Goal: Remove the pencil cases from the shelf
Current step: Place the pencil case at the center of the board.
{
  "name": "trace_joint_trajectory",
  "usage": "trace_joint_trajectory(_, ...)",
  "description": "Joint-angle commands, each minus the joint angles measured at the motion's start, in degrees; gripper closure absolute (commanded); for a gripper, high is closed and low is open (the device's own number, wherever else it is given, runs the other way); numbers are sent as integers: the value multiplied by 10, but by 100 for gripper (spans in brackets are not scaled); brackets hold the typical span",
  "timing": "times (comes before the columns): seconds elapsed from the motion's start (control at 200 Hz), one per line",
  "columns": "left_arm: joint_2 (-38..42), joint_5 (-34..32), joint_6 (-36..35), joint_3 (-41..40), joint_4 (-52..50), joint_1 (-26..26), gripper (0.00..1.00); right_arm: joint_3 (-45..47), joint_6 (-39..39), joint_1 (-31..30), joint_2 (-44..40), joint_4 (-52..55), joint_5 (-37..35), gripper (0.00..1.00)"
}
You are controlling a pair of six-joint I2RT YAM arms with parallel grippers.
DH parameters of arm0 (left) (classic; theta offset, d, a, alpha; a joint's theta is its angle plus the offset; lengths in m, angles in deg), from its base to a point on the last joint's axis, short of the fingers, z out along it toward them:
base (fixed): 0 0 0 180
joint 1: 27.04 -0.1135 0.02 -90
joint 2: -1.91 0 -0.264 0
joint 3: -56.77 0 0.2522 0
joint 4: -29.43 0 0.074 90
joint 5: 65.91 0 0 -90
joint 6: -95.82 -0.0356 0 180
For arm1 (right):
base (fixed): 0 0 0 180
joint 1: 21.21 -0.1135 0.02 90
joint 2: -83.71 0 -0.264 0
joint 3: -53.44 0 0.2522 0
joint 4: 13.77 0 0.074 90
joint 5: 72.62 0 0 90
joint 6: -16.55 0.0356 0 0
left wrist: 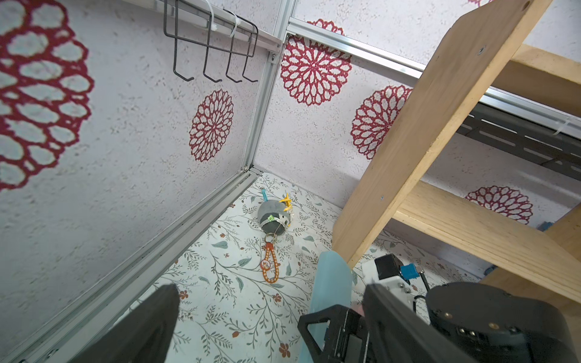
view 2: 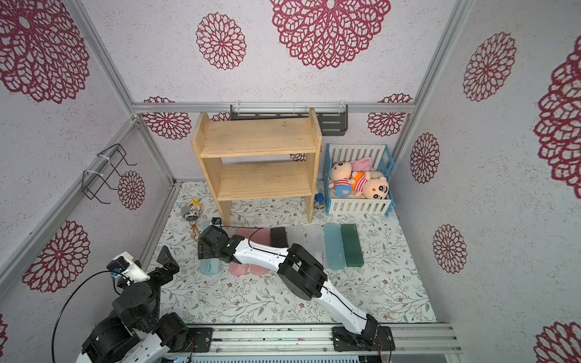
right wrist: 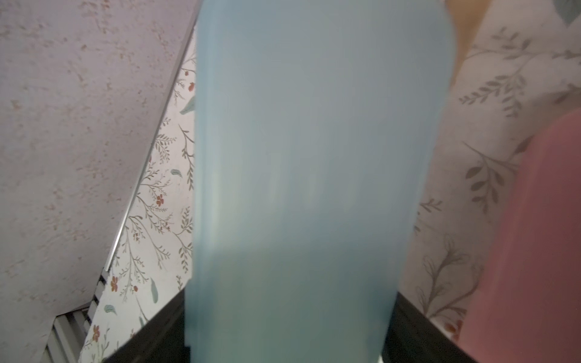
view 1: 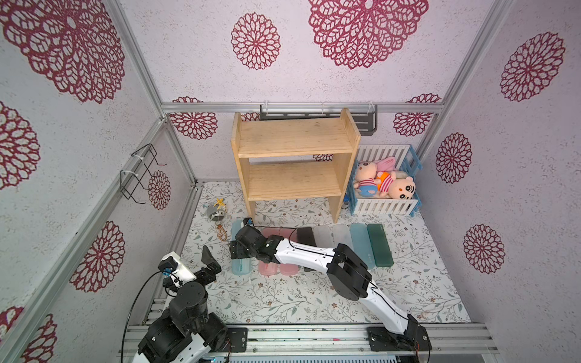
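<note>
Crate beside shelf holds plush dolls; pencil cases rowed before shelf; right gripper astride light blue case, grip unclear; left gripper spread wide

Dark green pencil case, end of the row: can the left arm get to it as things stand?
Probably not. The dark green pencil case lies at the row's far end from the left arm, and the right arm stretches across the row between them.
</note>
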Motion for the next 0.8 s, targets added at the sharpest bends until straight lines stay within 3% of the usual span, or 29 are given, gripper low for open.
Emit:
trace_joint_trajectory(0.0, 6, -1, -5, -8, 6, 5, 3, -15, 11, 5, -4, 10, -19, 11)
trace_joint_trajectory(0.41, -14, -3, -27, -18, 50, 5, 3, 58, -11, 7, -60, -34, -47, 1)
trace_joint_trajectory(0.67, -83, -1, -111, -49, 190, 3, 3, 128, -118, -23, -210, -88, -118, 1)
trace_joint_trajectory(0.795, -141, 25, -172, -78, 296, -16, 3, 228, -159, -30, -317, -118, -146, 1)
